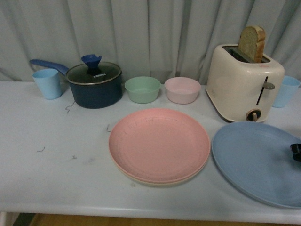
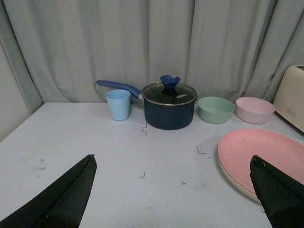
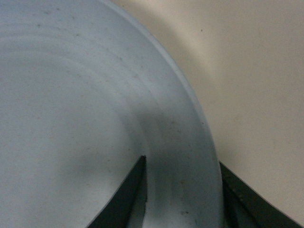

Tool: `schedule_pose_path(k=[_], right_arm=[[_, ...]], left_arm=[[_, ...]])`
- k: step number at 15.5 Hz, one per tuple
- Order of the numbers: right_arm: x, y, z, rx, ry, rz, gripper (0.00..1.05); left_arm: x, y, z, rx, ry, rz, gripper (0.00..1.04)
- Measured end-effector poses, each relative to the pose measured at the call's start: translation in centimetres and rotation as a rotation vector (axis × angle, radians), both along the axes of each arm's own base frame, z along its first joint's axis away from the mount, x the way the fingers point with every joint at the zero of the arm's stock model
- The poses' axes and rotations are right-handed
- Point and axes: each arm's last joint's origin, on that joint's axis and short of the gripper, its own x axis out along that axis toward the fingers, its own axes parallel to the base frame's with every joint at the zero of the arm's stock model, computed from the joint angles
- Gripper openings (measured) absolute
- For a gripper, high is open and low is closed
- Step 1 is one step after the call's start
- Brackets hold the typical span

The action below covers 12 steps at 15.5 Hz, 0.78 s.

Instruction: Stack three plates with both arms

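Note:
The pink plate (image 1: 159, 143) lies on the beige plate (image 1: 155, 179), whose rim shows beneath it, at the table's middle. The blue plate (image 1: 258, 160) is to their right, in front of the toaster. My right gripper (image 1: 296, 151) shows only as a black tip at the right edge, closing on the blue plate's rim. In the right wrist view its jaws (image 3: 183, 185) straddle the rim of the blue plate (image 3: 85, 109). My left gripper (image 2: 173, 183) is open and empty above bare table, left of the pink plate (image 2: 263, 154).
At the back stand a light blue cup (image 1: 47, 83), a dark blue lidded pot (image 1: 94, 84), a green bowl (image 1: 142, 89), a pink bowl (image 1: 182, 89), a cream toaster (image 1: 244, 84) with bread (image 1: 253, 43), and another blue cup (image 1: 287, 91). A grey curtain hangs behind.

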Motion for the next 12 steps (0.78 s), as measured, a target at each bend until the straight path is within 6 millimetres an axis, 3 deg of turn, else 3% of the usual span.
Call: schedule_pose_path(k=[3,4,9,12], right_arm=[[0.1,-0.7,0.4,0.045,-0.015,-0.030,0.10],[-0.9,-1.2,1.5,0.086,-0.035,-0.039,0.03],[-6.7,-2.7,6.0,0.095,-0.050,-0.059,0.03],[-8.1,-0.9,11.5,0.134,-0.223,0.038,0.03]], left_arm=[[0.0,0.0,0.0,0.000,0.000,0.000,0.98],[0.0,0.0,0.0,0.000,0.000,0.000,0.98],[0.0,0.0,0.0,0.000,0.000,0.000,0.98],[0.0,0.0,0.0,0.000,0.000,0.000,0.98]])
